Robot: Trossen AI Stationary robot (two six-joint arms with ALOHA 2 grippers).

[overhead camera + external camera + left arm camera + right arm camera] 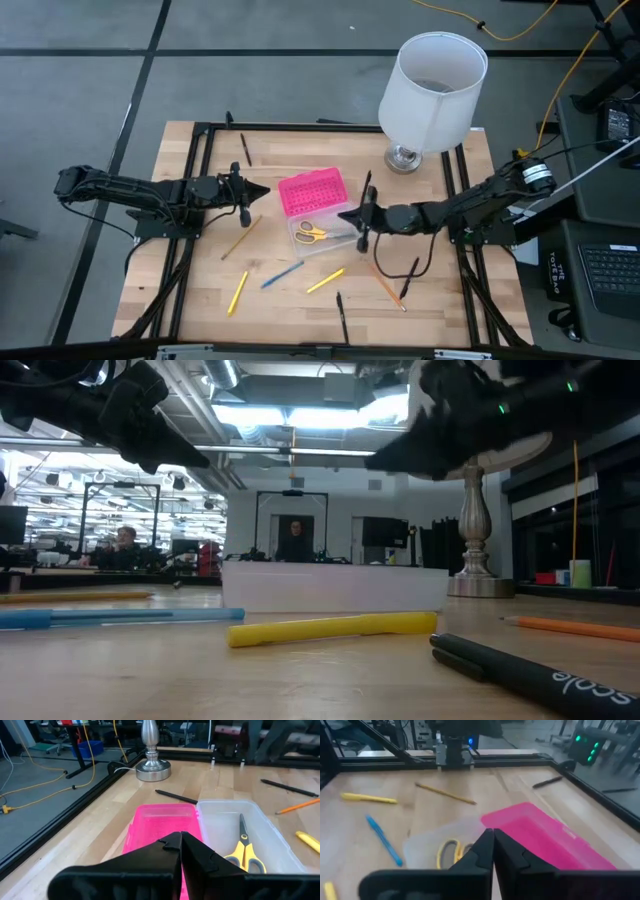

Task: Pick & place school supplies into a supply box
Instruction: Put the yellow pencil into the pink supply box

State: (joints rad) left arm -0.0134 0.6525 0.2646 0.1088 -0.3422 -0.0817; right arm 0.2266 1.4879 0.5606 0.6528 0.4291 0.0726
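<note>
Both grippers, left (243, 190) and right (362, 214), jaws pressed together, empty, flanking supply box (315, 205) with scissors (310, 232) inside

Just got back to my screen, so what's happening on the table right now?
The right arm hangs over the open supply box, pink lid flipped back. The left gripper is shut and empty beside the lid; the right gripper is shut and empty at the clear base's edge. Only the scissors are inside. The blue pen, yellow pens and other pens and pencils lie loose on the table.
</note>
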